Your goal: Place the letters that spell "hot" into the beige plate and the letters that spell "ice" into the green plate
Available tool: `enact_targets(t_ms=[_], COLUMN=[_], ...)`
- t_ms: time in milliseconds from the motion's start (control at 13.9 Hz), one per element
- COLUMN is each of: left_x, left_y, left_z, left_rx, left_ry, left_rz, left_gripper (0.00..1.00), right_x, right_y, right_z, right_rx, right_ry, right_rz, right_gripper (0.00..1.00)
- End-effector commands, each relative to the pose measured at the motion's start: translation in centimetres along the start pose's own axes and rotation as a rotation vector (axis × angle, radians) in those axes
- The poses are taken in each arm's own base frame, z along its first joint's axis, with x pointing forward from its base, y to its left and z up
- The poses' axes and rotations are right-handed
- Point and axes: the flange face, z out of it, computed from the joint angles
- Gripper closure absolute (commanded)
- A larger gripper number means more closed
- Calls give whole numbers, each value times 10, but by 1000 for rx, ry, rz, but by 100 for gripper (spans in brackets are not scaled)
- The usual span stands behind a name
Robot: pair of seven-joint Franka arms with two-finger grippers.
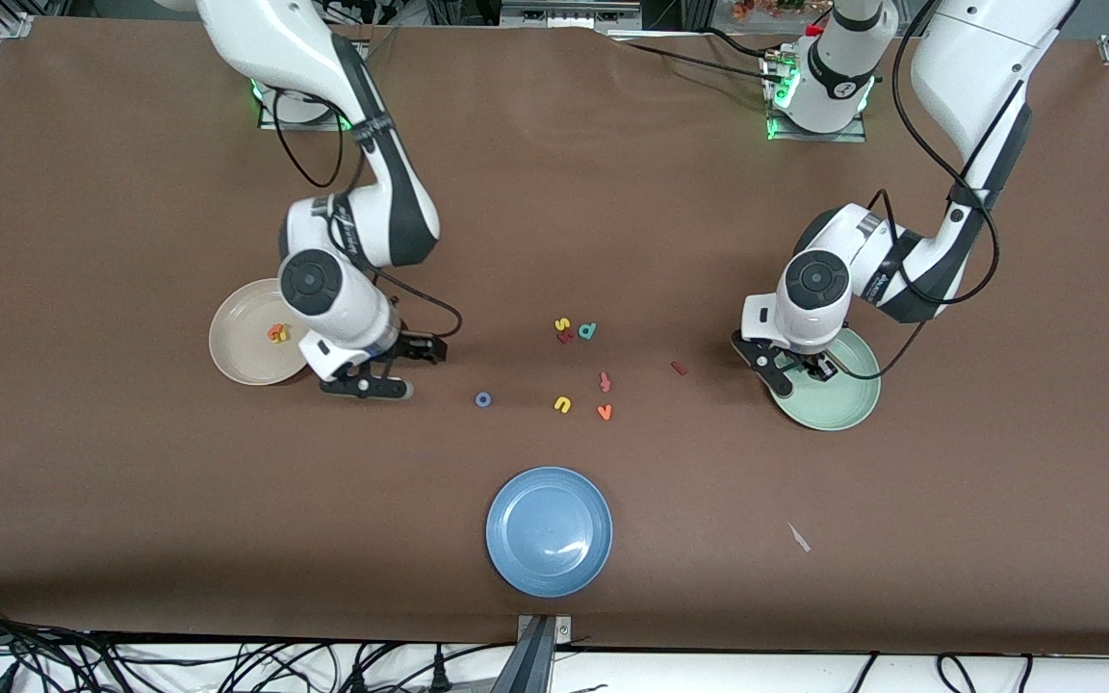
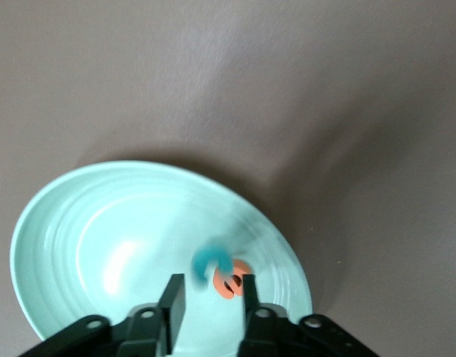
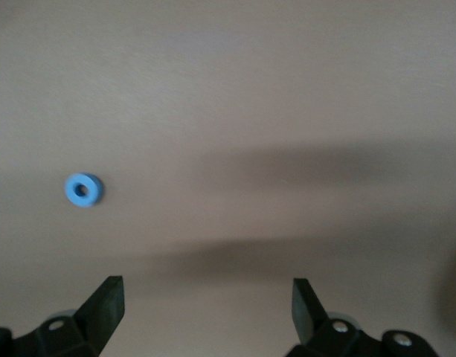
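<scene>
The left gripper [image 2: 210, 291], jaws parted, hangs over the green plate [image 2: 79, 216]; the teal "c" [image 2: 210, 259] sits between its fingertips. The right gripper [image 3: 207, 306], jaws wide and empty, has the blue "o" [image 3: 83, 189] at ten o'clock.

Brown counter [image 1: 131, 500]. Beige plate [image 1: 237, 356], mint-green plate [image 1: 843, 409], blue plate [image 1: 549, 530], all plain. Blue "o" [image 1: 483, 399], teal "c" [image 2: 210, 260], orange "e" [image 2: 233, 280], dark red "i" [image 1: 679, 367].

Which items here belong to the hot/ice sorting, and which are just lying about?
Job: beige plate holding the yellow h and orange t; blue o; green plate with teal c and orange e; dark red i.

Lying about: blue plate; yellow s; teal d; yellow n; orange v; red-orange f.
</scene>
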Motion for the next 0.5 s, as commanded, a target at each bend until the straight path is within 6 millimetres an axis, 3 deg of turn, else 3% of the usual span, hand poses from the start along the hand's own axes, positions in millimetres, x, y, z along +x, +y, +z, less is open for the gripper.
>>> enact_targets(t_ms=[0, 216, 431], left_x=[2, 26, 51], left_y=[0, 7, 19], left_z=[-29, -69, -105], left_rx=[43, 35, -94], left_ry=[3, 4, 28], left_rz=[29, 17, -228], left_gripper=[0, 0, 0], right_x=[15, 25, 28], right_y=[-33, -63, -76], right_z=[22, 27, 37], right_rx=[8, 57, 61], right_ry=[4, 20, 18], right_rz=[16, 4, -17], right_gripper=[0, 0, 0])
